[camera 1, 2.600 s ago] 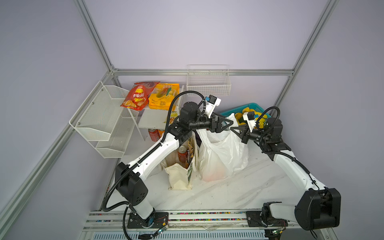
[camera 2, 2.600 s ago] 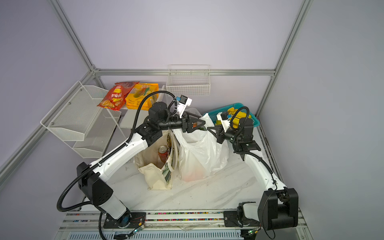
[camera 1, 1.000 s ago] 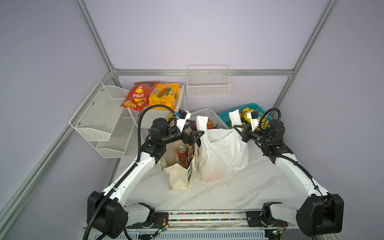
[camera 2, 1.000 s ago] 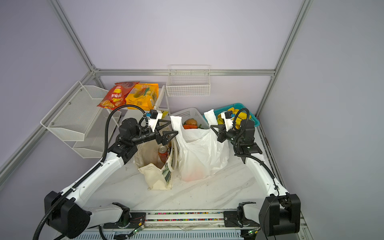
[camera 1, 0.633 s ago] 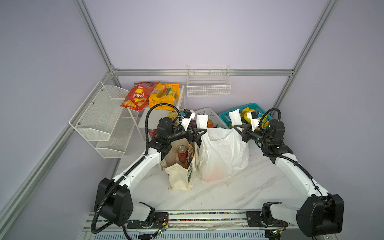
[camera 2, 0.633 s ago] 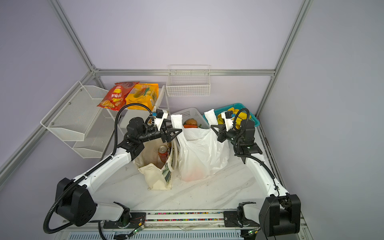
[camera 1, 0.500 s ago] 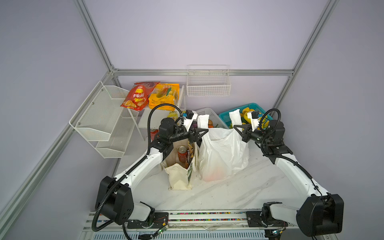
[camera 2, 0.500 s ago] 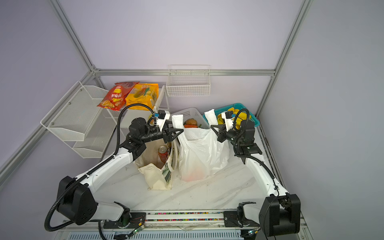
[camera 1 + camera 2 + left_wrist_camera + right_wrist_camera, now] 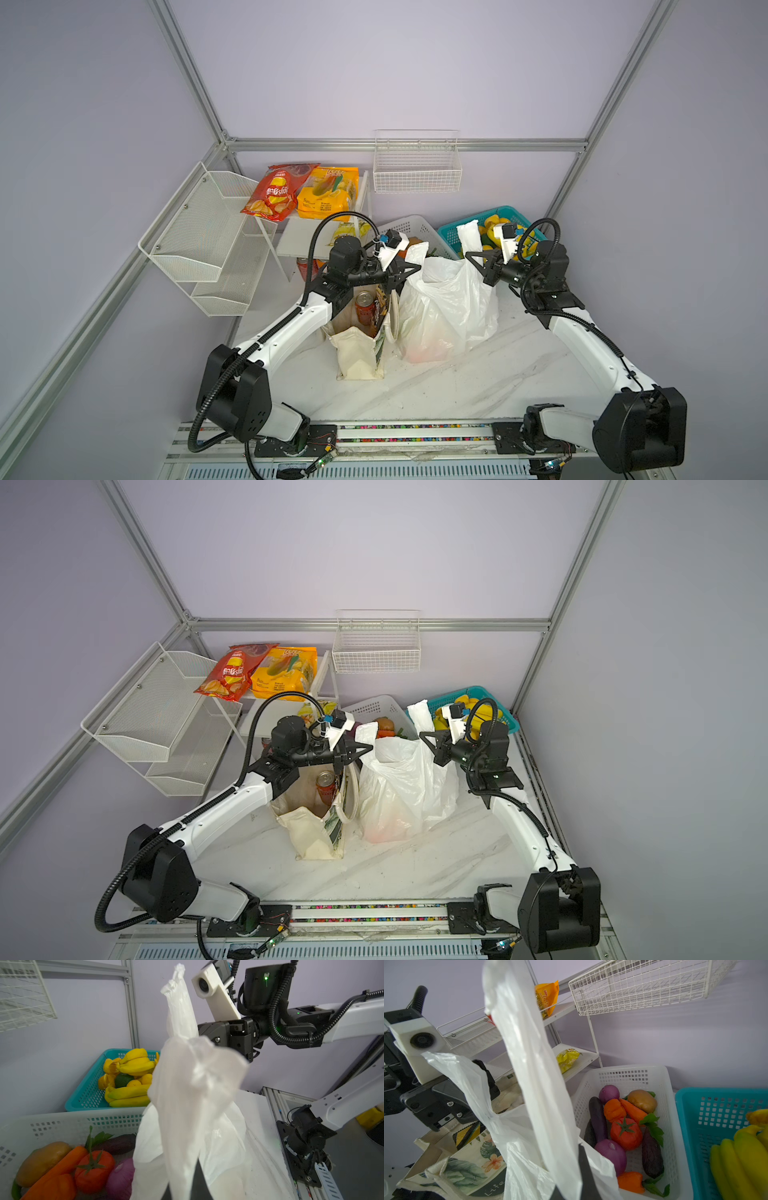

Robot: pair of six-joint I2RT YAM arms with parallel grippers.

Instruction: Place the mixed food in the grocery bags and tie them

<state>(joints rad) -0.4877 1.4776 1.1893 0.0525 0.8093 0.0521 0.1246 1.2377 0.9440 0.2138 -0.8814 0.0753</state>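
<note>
The white plastic carrier bag stands mid-table, an orange tint showing through its lower side. My left gripper is shut on its left loop handle. At the bag's other side my right gripper is shut on the right handle, which stands upright. Next to the bag the cream canvas tote holds the reddish-brown can and the black packet with yellow zigzags.
Behind the bags are a white lattice basket of vegetables and a teal basket of bananas. The red crisp packet and yellow-orange packet lie on the white shelf unit. A mesh rack stands left; a wire basket hangs on the back wall.
My left arm drew back to the left, then came in to the bag's left handle and closed on it. The right gripper kept hold of the right handle.
</note>
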